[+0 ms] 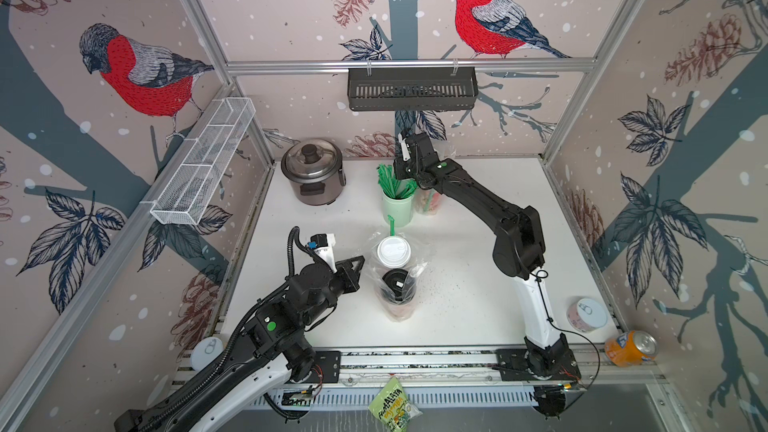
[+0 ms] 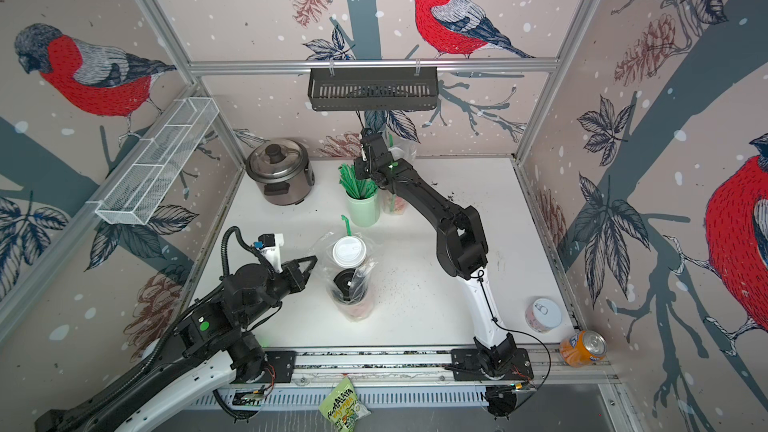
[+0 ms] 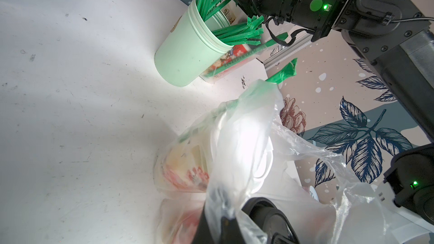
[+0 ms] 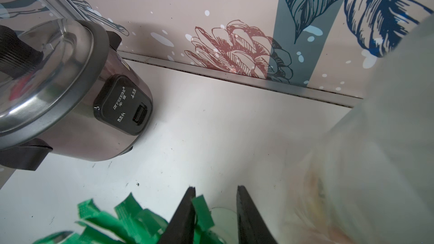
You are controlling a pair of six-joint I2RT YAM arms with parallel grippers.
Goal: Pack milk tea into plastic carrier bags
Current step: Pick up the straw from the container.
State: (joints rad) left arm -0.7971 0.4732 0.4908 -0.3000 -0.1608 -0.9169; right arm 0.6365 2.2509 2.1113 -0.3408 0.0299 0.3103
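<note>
Left gripper (image 1: 361,260) — closed on carrier bag (image 3: 293,142), near worktop (image 1: 478,251) centre. Right gripper (image 4: 216,187) — jaws partly apart, holding nothing, over green straws (image 4: 131,217).

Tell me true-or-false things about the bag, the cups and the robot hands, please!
1. The bag holds a white-lid cup and a black-lid cup. True.
2. The straw sticking out of it is red. False: it is green.
3. The cooker has no lid on. False: its lid is on.
4. The right gripper is open by the straw cup. True.
</note>
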